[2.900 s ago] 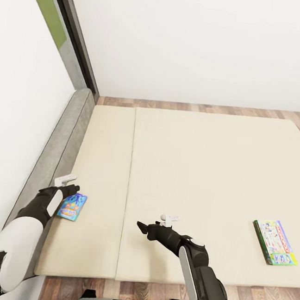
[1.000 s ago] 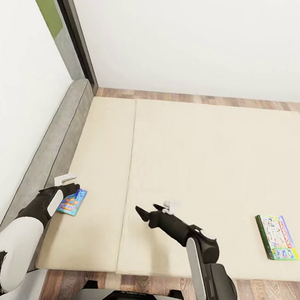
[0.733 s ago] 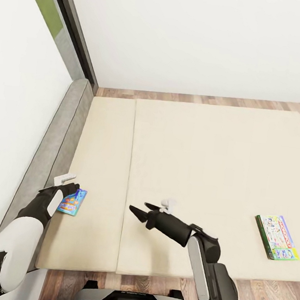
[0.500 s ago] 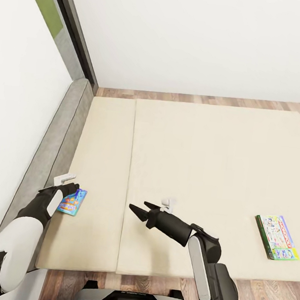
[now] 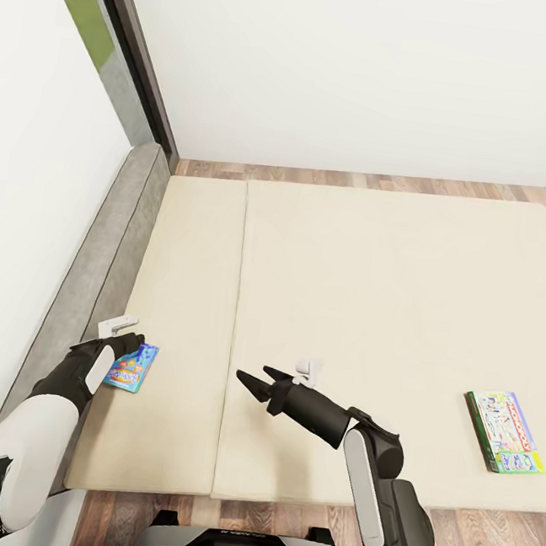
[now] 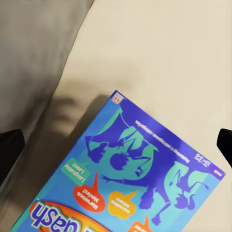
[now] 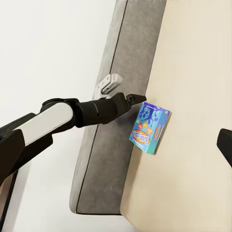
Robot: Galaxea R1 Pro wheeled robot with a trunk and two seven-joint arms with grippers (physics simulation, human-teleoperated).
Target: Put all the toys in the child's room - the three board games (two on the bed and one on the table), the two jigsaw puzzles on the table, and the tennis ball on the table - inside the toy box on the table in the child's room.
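A blue board game box (image 5: 132,367) lies on the cream bed (image 5: 372,293) near its left edge, beside the grey headboard. My left gripper (image 5: 134,344) hovers at the box's far corner; in the left wrist view the box (image 6: 130,179) lies close below the open left gripper (image 6: 116,145), whose dark fingertips (image 6: 9,150) sit wide apart. The right wrist view looks at the same box (image 7: 150,126) and the left gripper (image 7: 136,98). My right gripper (image 5: 257,379) is open over the middle of the bed, holding nothing. A green board game box (image 5: 503,431) lies at the bed's right edge.
A padded grey headboard (image 5: 109,263) runs along the bed's left side against the white wall. Wooden floor (image 5: 481,534) borders the bed at the front and back. A dark door frame (image 5: 129,45) stands at the back left.
My right gripper has opened its fingers and shifted slightly left over the bed. The left arm and both boxes have stayed still; the camera shifted earlier.
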